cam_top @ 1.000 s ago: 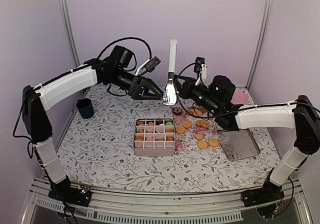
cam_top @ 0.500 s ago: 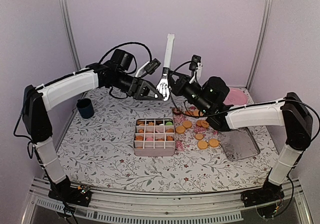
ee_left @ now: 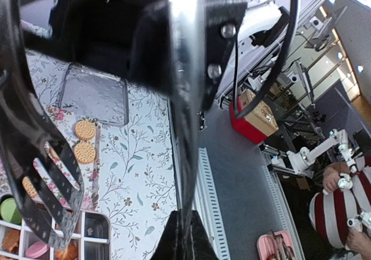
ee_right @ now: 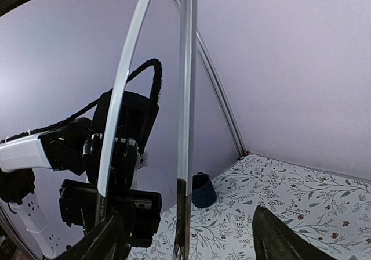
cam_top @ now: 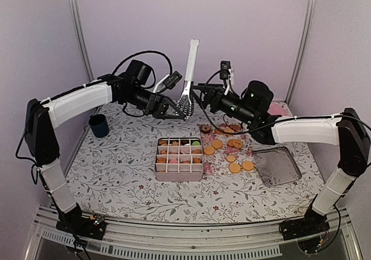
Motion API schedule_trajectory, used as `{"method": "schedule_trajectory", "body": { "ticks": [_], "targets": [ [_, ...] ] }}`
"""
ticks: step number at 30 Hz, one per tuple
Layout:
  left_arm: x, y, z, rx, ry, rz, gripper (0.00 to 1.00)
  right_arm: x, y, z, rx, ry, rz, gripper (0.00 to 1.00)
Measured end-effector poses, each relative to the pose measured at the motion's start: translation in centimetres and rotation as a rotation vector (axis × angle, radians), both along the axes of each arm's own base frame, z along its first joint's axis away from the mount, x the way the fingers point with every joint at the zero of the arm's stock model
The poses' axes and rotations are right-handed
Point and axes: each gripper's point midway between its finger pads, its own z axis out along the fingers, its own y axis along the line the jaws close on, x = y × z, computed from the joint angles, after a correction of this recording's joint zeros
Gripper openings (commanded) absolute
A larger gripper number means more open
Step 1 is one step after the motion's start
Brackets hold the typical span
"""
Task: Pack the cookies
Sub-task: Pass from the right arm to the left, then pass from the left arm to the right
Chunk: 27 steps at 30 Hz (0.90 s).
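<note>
Overhead, slotted metal tongs [cam_top: 189,68] are held upright above the far worktop [cam_top: 116,167], clenched near their head by the left tool [cam_top: 179,108]. The right tool [cam_top: 202,93] is seen released, its fingers spread wide beside them. Cookies [cam_top: 234,168] are scattered right of a divided box [cam_top: 179,177], with others slotted inside its compartments.

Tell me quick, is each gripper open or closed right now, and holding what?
Left gripper: closed, holding the metal tongs.
Right gripper: open, its fingers spread to either side of the tongs, gripping nothing.
</note>
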Motion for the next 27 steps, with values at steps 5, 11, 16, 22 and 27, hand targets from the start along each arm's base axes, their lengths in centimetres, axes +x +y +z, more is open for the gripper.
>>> {"method": "schedule_trajectory", "body": {
  "ticks": [5, 11, 16, 22, 27],
  "targets": [
    [-0.4, 0.6, -2.7, 0.102, -0.087, 0.010, 0.00, -0.4, -1.9, 0.7, -0.144, -0.010, 0.152, 0.97],
    [-1.3, 1.1, -6.2, 0.254, -0.199, -0.026, 0.00, -3.3, -2.4, 3.1, -0.252, -0.075, 0.329, 0.94],
    [-2.2, 1.4, -7.9, 0.335, -0.272, -0.066, 0.00, -4.5, -2.2, 2.0, -0.327, -0.064, 0.404, 0.88],
    [-2.9, 1.7, -8.8, 0.382, -0.318, -0.099, 0.00, -5.3, -1.8, -0.7, -0.385, -0.008, 0.486, 0.78],
    [-3.1, 1.9, -9.0, 0.394, -0.332, -0.114, 0.00, -5.9, -1.9, -1.6, -0.398, 0.006, 0.541, 0.67]
  ]
}}
